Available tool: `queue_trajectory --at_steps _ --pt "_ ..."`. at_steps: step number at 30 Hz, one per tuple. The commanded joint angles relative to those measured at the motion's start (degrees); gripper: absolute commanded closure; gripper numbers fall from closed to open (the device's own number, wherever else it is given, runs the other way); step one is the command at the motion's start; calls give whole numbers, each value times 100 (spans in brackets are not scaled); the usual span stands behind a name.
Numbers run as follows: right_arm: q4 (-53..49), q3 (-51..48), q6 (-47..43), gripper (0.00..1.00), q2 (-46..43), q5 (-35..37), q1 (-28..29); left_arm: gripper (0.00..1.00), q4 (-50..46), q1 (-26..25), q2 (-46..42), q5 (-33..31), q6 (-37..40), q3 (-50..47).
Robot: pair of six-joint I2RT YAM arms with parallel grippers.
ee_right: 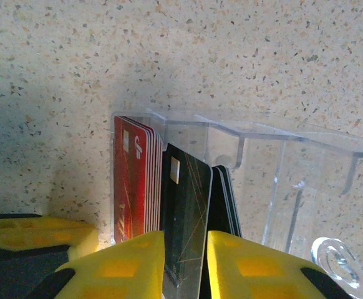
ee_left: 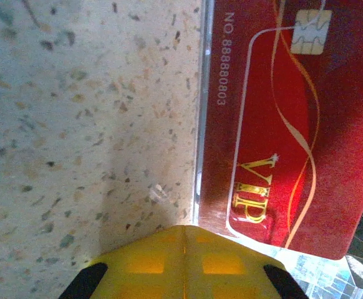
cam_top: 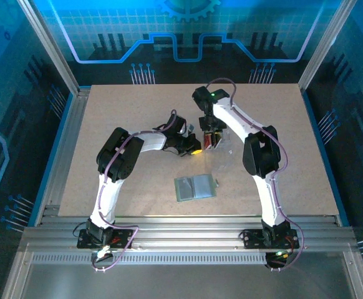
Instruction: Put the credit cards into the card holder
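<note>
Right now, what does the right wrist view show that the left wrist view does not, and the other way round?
Right wrist view, not the left wrist one: the right gripper closing on a thin black rectangular card, and the empty compartments of the clear plastic card rack.
Left wrist view, not the right wrist one: the gold VIP lettering and the printed number on the face of the flat red plastic card.
Both: that red card with its chip, a clear wall of the rack, and the speckled beige table.
</note>
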Motion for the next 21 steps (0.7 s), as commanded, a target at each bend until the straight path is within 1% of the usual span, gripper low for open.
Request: queue_trajectory --at_steps 1,8,11,19,21 --pt "-321 232 26 75 213 268 159 92 113 81 -300 161 -41 -77" --pt "-195 189 70 78 210 -149 182 92 149 87 -287 177 -48 -112" --pt "-159 210 83 81 228 -258 160 92 165 96 -301 191 -57 -139" --pt "-226 229 92 99 138 -90 91 92 184 112 -443 188 -93 -191" --pt "-224 237 73 100 116 -112 72 92 180 114 -511 179 -115 -208"
